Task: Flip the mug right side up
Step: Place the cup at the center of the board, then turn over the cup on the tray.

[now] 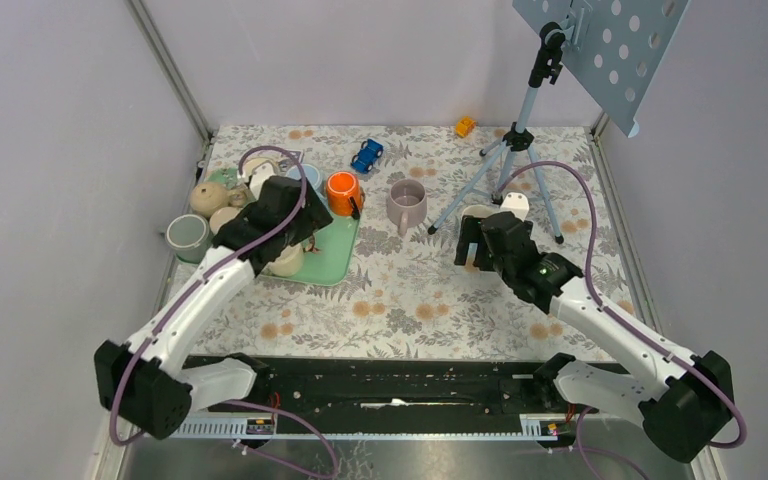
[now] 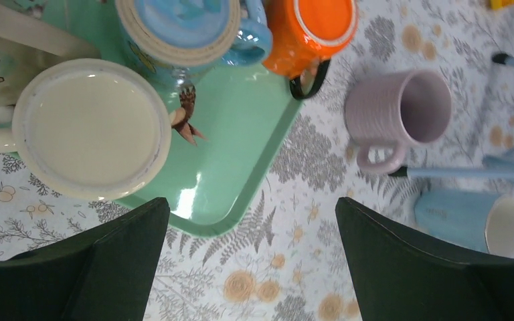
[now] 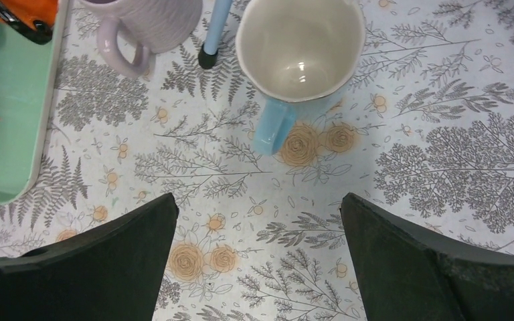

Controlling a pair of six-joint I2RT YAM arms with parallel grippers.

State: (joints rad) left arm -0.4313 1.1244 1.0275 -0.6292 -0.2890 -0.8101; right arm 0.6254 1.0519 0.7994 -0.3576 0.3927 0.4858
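Withdrawal looked like the step in hand, since the blue mug [image 3: 299, 47] stood on its base on the counter [image 3: 442, 167], right of centre and nearer the right edge than the left. Its white inside faced up and its handle pointed back toward the right gripper [image 3: 259, 200]. That gripper hung above the floral cloth with its jaws spread wide and nothing between them, the mug lying just beyond the tips. The work on that mug therefore seemed all but done. To finish cleanly, the arm would do best to rise straight up and draw back toward the near edge with the jaws kept apart, so that neither tip hooked the handle or clipped the rim. A sideways sweep looked risky: a tripod foot [image 3: 207, 60] sat just beside the mug on its left, and a lilac mug [image 3: 150, 23] stood near beyond that. The left gripper [image 2: 252, 204], equally spread and empty, hovered over the near right corner of the green tray [image 2: 241, 134] by the left edge, and was on its way to the upside-down orange mug.
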